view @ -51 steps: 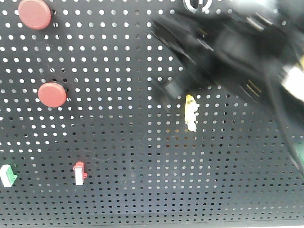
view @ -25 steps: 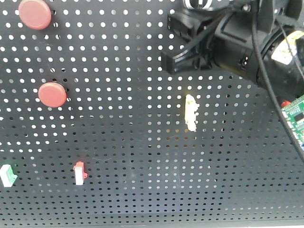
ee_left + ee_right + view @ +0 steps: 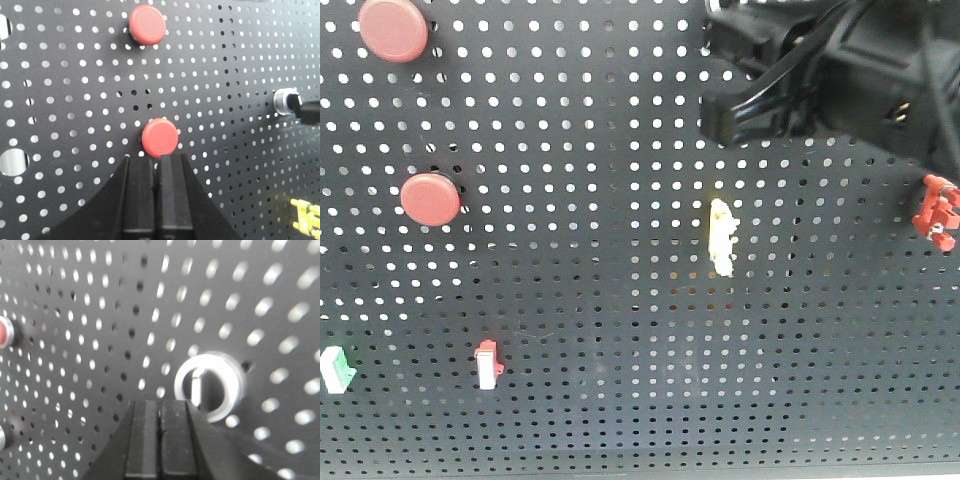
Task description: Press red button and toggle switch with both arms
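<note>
Pressed together at lower centre of left wrist view: left hand point(image 3: 156, 160), just under brighter red button point(image 3: 159, 137); red button point(image 3: 147, 24) well above, top centre. Likewise closed: right hand point(image 3: 160, 404), tips just beside toggle switch point(image 3: 210, 387), centre right.

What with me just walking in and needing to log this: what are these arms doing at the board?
It is a pressing job on a black pegboard. The left gripper, shut, points just below the brighter lower red button; the darker upper red button has nothing on it. The right gripper, also shut, sits right beside the toggle switch. Whether either is touching, I cannot tell.
</note>
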Controlling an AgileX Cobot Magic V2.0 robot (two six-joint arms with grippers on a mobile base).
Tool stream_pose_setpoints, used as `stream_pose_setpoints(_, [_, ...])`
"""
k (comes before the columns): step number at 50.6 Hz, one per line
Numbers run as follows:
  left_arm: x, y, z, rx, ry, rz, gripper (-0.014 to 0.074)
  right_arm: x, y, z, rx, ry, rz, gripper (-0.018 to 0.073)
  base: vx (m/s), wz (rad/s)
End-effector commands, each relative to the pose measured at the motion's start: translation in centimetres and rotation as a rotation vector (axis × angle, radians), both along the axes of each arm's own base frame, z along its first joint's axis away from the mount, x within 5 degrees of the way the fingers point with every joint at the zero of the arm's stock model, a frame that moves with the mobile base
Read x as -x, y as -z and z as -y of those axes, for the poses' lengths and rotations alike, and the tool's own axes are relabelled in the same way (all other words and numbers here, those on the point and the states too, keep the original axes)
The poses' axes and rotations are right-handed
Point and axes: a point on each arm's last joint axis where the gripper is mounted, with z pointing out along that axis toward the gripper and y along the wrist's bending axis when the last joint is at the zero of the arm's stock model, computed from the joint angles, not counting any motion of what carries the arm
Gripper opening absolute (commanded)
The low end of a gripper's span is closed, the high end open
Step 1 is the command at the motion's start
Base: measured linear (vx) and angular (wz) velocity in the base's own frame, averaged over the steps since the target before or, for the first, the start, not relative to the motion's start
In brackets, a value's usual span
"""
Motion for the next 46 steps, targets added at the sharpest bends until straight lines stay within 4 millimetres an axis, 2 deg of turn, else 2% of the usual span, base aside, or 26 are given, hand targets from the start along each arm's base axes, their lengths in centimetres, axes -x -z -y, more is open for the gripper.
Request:
stream_pose_setpoints(1, [0.3, -0.9, -0.2, 0.036, -0.004, 0.016, 0.0001, 1.3, -2.7, 1.3, -0.075, 0.022, 0.137, 0.0, 0.0, 0.0])
stream_pose_setpoints(11, [0.3, -0.9, -0.2, 0.035, -0.002, 0.016, 0.0001, 1.3, -2.7, 1.2, -0.093, 0.011, 0.121, 0.0, 0.0, 0.0])
stream_pose_setpoints(18, [0.3, -0.9, -0.2, 0.036, -0.002, 0.016, 0.0001, 1.8, -2.6, 0.2, -0.109, -0.038, 0.104, 0.0, 0.0, 0.0])
stream_pose_setpoints(28, [0.2, -0.8, -0.2, 0.036, -0.001, 0.014, 0.0001, 1.1, -2.0, -0.7, -0.087, -0.044, 0.102, 0.0, 0.0, 0.0])
stream_pose_setpoints(39, [0.2, -0.8, -0.2, 0.036, -0.001, 0.014, 0.0001, 1.0, -2.1, -0.6, -0.08, -0.032, 0.127, 0.0, 0.0, 0.0])
stream_pose_setpoints(46, [0.2, -0.8, -0.2, 0.036, -0.001, 0.014, 0.0001, 0.3, -2.1, 0.7, -0.107, 0.014, 0.101, 0.0, 0.0, 0.0])
